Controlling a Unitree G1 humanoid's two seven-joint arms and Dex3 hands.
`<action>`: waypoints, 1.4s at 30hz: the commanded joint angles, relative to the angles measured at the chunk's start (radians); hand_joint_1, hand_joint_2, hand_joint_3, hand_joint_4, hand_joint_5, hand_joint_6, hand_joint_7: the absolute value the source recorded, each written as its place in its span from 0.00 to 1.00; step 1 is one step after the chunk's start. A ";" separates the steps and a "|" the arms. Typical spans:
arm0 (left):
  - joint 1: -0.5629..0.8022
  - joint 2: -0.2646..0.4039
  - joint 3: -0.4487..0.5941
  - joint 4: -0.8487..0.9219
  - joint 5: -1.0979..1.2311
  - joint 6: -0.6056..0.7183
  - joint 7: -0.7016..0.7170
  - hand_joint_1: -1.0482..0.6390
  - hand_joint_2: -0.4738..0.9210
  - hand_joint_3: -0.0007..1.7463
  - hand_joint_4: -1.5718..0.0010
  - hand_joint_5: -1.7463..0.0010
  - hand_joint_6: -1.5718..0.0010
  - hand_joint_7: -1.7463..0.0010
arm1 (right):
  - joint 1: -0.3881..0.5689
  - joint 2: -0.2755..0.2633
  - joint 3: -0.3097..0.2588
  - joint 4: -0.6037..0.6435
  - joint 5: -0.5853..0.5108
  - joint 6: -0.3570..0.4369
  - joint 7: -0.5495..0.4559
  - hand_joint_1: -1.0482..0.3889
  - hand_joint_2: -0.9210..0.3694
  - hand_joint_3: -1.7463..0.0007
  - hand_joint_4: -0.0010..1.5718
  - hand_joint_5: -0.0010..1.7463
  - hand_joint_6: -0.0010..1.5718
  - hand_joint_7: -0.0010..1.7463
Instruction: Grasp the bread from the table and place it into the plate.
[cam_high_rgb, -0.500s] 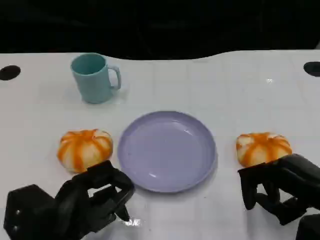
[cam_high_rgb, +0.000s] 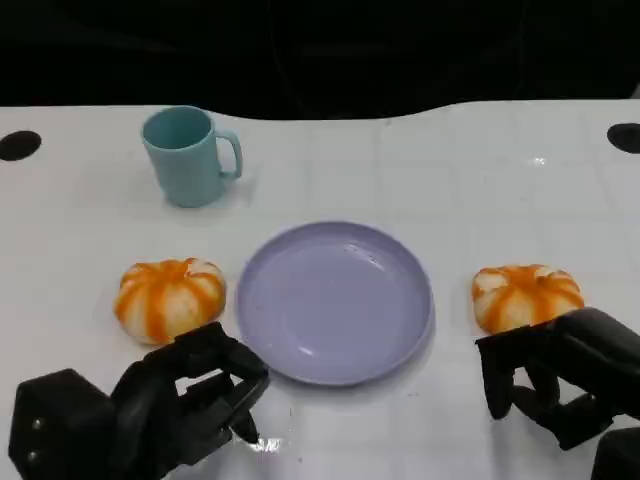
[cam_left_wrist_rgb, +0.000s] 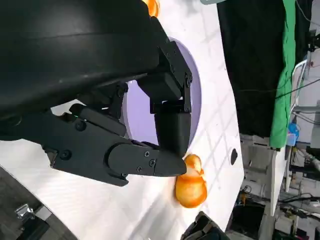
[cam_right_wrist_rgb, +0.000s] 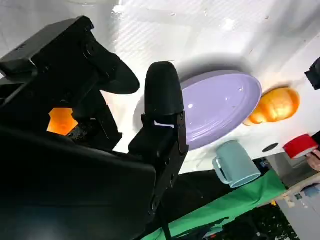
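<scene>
Two orange-striped bread rolls lie on the white table, one on each side of a lavender plate (cam_high_rgb: 335, 300). The left bread (cam_high_rgb: 168, 297) sits just beyond my left hand (cam_high_rgb: 175, 400), whose fingers are half curled and hold nothing. The right bread (cam_high_rgb: 525, 294) lies right behind the arched fingers of my right hand (cam_high_rgb: 558, 382), which is also empty. The left wrist view shows the plate (cam_left_wrist_rgb: 196, 100) past the fingers and the right bread (cam_left_wrist_rgb: 190, 186) beyond it. In the right wrist view the plate (cam_right_wrist_rgb: 220, 105) and the left bread (cam_right_wrist_rgb: 276, 105) appear, with the right bread (cam_right_wrist_rgb: 61, 121) peeking between the fingers.
A teal mug (cam_high_rgb: 188, 155) stands at the back left, handle to the right; it also appears in the right wrist view as the mug (cam_right_wrist_rgb: 235, 162). Dark round holes mark the table's far corners. A red object (cam_right_wrist_rgb: 299, 146) lies off the table edge.
</scene>
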 joint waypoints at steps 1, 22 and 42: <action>0.001 0.014 0.013 0.003 -0.002 -0.014 -0.005 0.32 0.99 0.17 0.55 0.00 0.54 0.20 | -0.005 -0.002 0.001 0.003 0.008 0.003 0.001 0.70 0.42 0.27 0.55 1.00 0.51 0.83; 0.001 0.017 0.017 0.007 -0.005 -0.014 -0.007 0.32 0.99 0.17 0.55 0.00 0.54 0.20 | -0.009 0.018 -0.039 0.006 0.099 -0.018 -0.014 0.68 0.35 0.44 0.49 0.86 0.56 0.43; 0.006 0.016 0.015 0.002 -0.001 -0.015 -0.007 0.32 0.99 0.17 0.55 0.00 0.55 0.20 | -0.015 -0.013 -0.126 -0.066 0.094 0.047 -0.015 0.45 0.01 1.00 0.19 0.29 0.36 0.00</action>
